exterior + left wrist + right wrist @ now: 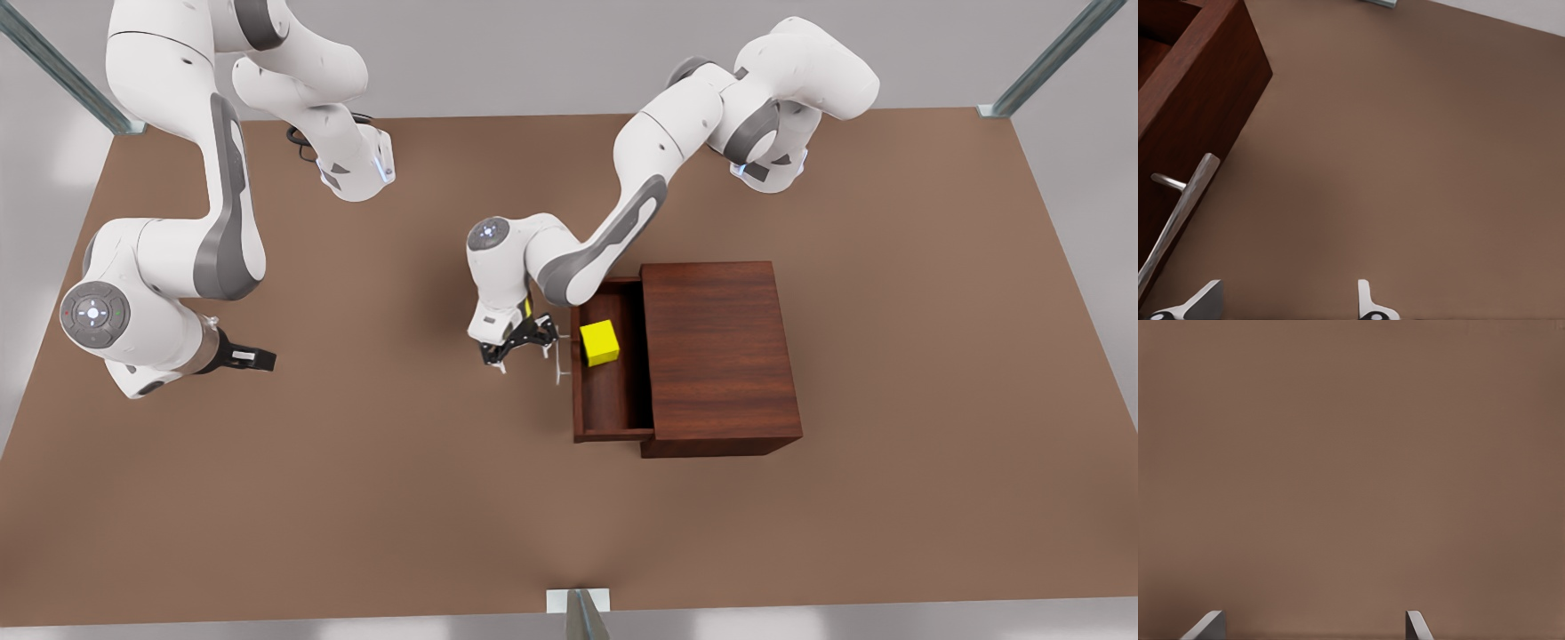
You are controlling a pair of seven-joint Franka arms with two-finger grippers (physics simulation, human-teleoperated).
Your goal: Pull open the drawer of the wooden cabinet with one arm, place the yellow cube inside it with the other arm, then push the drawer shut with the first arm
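Plainly bright yellow cube (600, 342) inside open drawer (609, 418)

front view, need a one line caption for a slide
Yellow cube sits in the open drawer of the wooden cabinet; left gripper open beside the handle, right gripper waits aside.

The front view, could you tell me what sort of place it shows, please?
Probably a simulated robot test bench: a bare brown table with metal frame posts at its corners, and a wooden cabinet alongside two white arms.

Yellow cube (600, 342) sits in the pulled-out drawer (612, 418) (silver handle) of the wooden cabinet (718, 356)
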